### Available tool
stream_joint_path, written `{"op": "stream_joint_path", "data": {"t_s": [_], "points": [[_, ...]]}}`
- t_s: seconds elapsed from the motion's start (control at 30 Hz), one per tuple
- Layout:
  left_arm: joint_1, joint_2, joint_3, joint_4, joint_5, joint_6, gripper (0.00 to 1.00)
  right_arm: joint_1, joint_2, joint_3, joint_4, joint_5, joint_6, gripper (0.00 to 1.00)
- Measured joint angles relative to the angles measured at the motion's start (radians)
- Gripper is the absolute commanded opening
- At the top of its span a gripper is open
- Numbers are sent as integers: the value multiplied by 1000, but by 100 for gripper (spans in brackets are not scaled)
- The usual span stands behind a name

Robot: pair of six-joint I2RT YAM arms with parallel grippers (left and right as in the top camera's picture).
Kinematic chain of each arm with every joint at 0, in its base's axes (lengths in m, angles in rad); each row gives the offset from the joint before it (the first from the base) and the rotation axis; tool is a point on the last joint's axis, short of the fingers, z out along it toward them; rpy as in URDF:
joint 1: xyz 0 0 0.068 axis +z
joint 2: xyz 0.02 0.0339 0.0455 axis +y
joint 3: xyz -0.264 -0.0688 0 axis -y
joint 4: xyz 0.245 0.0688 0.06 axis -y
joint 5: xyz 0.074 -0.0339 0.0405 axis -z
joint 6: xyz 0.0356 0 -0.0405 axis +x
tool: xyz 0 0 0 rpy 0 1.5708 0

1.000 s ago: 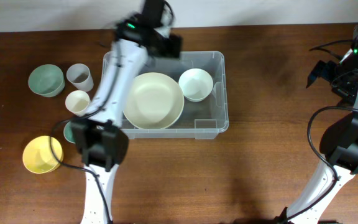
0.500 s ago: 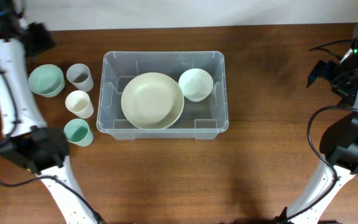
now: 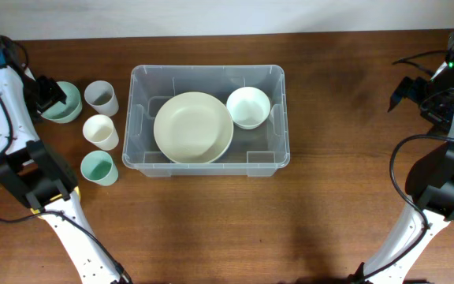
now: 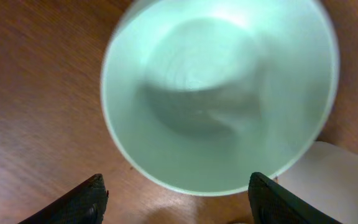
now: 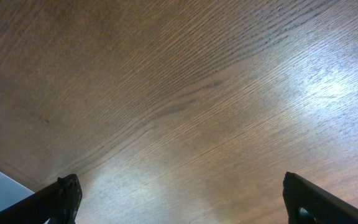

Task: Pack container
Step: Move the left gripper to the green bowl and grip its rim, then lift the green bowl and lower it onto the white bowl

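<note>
Overhead: container [image 3: 283, 126] sits mid-bench [image 3: 329, 205], holding a large cream bowl [image 3: 193, 127] and a small white bowl [image 3: 248, 107]. Left pincer [image 4: 179, 200] hovers over a green bowl [image 4: 219, 93] far left, fingers apart. Grey cup [image 3: 101, 98], cream cup [image 3: 101, 131] and green cup [image 3: 99, 167] stand between that bowl and the container. Right pincer [image 5: 182, 199] is spread wide, well apart from it all.

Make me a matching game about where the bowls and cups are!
1 large cream bowl
2 small white bowl
3 pale green bowl
4 pale green cup

A just ahead of the left fingers
B in the container, right part
C on the table, by the container's near left corner
D in the container, left part

Pairs: 1-D, 2-B, 3-A, 4-C
</note>
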Motion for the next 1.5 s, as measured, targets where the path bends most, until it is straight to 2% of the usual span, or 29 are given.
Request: {"op": "stream_joint_path", "data": {"t_s": [0.87,0.93,1.07,1.17,1.37,1.5], "points": [[5,80,-11,10,-65,-97,71,0,0,0,0,0,0,99],[6,96,-11,10,-68,-99,61,0,0,0,0,0,-1,99],[7,102,-14,10,-68,-100,21,0,0,0,0,0,-1,99],[7,102,-13,14,-70,-110,1,0,0,0,0,0,0,99],[23,97,11,12,-46,-108,1,0,0,0,0,0,0,99],[60,109,104,-47,-56,-108,1,0,0,0,0,0,-1,99]]}}
